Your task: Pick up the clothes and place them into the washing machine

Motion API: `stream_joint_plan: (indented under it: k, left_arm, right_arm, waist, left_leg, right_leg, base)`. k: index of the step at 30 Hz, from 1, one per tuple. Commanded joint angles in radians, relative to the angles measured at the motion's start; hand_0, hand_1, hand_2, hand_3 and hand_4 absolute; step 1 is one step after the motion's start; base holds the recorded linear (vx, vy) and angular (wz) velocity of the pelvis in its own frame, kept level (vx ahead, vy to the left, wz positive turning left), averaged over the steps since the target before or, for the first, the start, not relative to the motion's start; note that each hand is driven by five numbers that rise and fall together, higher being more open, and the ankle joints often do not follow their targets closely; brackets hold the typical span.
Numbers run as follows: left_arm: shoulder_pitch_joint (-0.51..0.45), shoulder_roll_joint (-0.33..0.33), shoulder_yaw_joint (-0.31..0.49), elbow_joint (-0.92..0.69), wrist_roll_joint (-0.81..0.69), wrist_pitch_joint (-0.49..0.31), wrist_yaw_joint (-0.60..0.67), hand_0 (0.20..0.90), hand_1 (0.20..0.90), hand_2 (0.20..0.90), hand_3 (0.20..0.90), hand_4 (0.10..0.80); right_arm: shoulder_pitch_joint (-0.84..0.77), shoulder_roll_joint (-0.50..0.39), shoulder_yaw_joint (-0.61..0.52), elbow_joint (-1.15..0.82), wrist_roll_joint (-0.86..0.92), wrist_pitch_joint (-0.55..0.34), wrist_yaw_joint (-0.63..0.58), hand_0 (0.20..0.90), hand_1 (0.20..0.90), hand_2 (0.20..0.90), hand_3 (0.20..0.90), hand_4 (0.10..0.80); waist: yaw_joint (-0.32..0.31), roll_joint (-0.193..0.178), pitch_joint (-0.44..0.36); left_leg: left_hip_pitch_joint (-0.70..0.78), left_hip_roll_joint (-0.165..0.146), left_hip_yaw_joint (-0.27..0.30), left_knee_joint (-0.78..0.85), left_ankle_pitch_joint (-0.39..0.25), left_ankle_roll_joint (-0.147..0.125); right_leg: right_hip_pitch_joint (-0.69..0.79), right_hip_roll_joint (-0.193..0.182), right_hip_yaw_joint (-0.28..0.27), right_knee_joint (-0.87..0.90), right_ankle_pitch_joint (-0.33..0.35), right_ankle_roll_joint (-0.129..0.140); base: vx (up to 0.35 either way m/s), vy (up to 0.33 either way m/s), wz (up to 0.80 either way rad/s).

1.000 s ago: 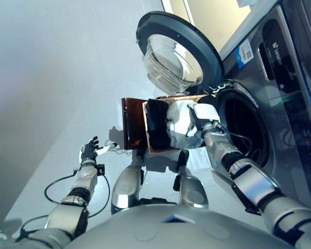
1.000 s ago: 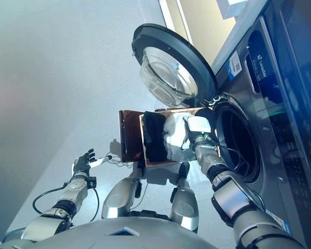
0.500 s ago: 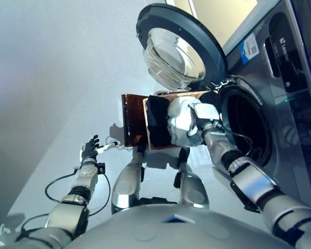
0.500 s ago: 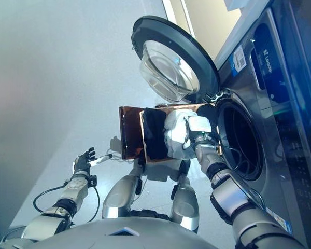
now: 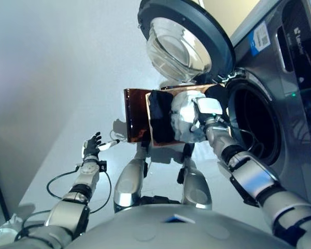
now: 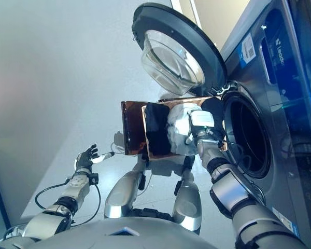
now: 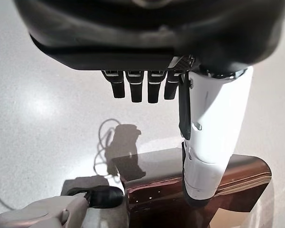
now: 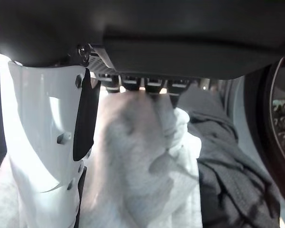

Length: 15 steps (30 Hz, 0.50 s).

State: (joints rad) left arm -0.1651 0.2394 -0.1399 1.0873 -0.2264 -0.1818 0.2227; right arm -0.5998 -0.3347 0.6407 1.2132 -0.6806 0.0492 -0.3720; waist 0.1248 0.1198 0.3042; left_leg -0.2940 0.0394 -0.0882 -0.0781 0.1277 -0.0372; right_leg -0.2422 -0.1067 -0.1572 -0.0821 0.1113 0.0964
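A shallow wicker basket [image 5: 156, 143] rests on a dark brown box [image 5: 135, 114] beside the washing machine's open drum [image 5: 254, 124]. It holds a black garment [image 5: 160, 122], a white cloth [image 5: 182, 123] and a dark grey garment [image 8: 223, 152] nearest the drum. My right hand [image 5: 207, 110] lies on the white cloth, with its fingers [image 8: 147, 85] open on the cloth and its white-covered thumb [image 8: 47, 123] alongside. My left hand [image 5: 92, 147] hangs open and empty, low over the floor, left of the box; it also shows in the left wrist view [image 7: 142, 88].
The machine's round door [image 5: 184, 41] stands swung open above the basket. The machine's front panel [image 5: 300, 62] fills the right side. Pale grey floor [image 5: 57, 78] spreads to the left.
The whole picture has shifted a little, so the camera has moved. My right hand stays on the white cloth in the basket. My left hand has not moved.
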Motion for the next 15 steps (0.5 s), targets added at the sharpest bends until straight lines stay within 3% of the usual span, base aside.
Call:
stream_joint_plan:
  k: [1,15]
  left_arm:
    - [-0.035,0.038,-0.023,0.011,-0.001,-0.035,0.052,0.9,0.9,0.9,0.9,0.8]
    - [-0.04,0.036,-0.027,0.038,0.024,-0.019,0.051,0.9,0.9,0.9,0.9,0.8]
  right_arm:
    - [-0.025,0.008,0.043,0.026,-0.012,0.013,0.0,0.2,0.2,0.2,0.2,0.3]
    - [-0.008,0.017,0.006,0.017,0.032,0.013,-0.024,0.2,0.2,0.2,0.2,0.3]
  waist:
    - [0.015,-0.005,-0.016]
    - [0.006,-0.023,-0.031]
  left_leg:
    - [-0.023,-0.016,0.016,-0.009,0.012,-0.053]
    - [0.014,-0.015,0.012,-0.009,0.0,-0.049]
  right_leg:
    - [-0.11,-0.049,0.058,0.151,-0.028,0.026]
    - [-0.066,-0.051,0.051,0.139,-0.037,0.026]
  base:
    - [0.0,0.0,0.0]
    - [0.0,-0.001,0.02]
